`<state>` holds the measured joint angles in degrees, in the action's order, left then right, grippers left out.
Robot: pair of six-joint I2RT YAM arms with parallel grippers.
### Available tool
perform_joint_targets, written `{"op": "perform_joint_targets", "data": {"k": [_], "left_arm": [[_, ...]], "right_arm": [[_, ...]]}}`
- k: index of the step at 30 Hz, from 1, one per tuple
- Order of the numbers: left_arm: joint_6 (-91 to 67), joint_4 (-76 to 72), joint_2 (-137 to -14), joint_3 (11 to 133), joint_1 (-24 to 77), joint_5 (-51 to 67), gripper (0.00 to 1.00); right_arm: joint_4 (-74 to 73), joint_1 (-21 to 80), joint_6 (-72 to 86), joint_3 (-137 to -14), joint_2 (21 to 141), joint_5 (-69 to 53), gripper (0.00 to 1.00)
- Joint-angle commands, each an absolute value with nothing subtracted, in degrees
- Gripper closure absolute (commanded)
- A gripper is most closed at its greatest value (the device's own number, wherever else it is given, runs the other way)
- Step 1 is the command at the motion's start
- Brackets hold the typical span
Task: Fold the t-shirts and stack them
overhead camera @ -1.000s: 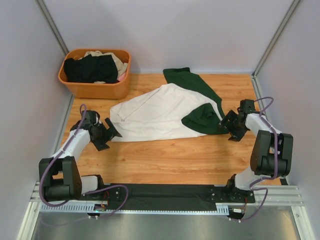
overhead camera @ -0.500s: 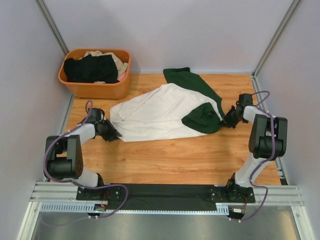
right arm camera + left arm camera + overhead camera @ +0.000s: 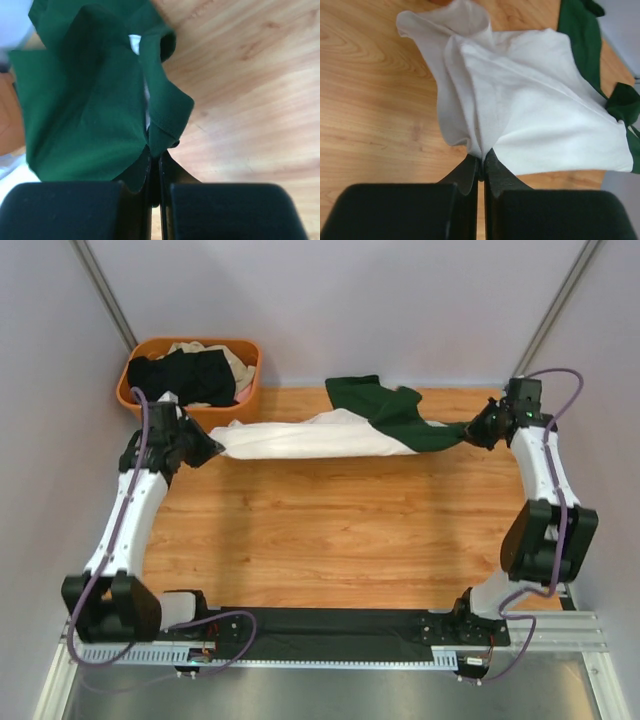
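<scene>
Stretching left to right over the far part of the wooden table, the white t-shirt with dark green sleeves is pulled out long between both arms. The orange basket sits far left with black and beige shirts piled inside. At the ends, the left gripper is clamped tight on the white edge and the right gripper is pinched on green sleeve cloth.

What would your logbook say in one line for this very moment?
left gripper: shut on t-shirt, white edge | right gripper: shut on green part | t-shirt: stretched between both
</scene>
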<state>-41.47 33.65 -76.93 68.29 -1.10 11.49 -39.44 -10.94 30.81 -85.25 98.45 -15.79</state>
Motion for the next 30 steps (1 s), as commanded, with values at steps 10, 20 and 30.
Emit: {"op": "perform_joint_targets", "data": {"k": [10, 20, 30], "left_arm": [[-48.1, 39.3, -51.3, 28.6, -1.9, 12.7, 1.0], [-54.3, 44.4, -38.3, 23.6, -1.8, 16.4, 0.93], [-45.2, 62.3, -27.3, 43.6, -1.8, 5.5, 0.0]], "right_arm": [[-38.3, -19.2, 36.3, -40.2, 67.1, -11.2, 1.0], [-42.0, -26.5, 37.4, -31.8, 56.7, -14.2, 0.76], [-45.8, -26.7, 38.4, -39.1, 47.8, -12.3, 0.11]]}}
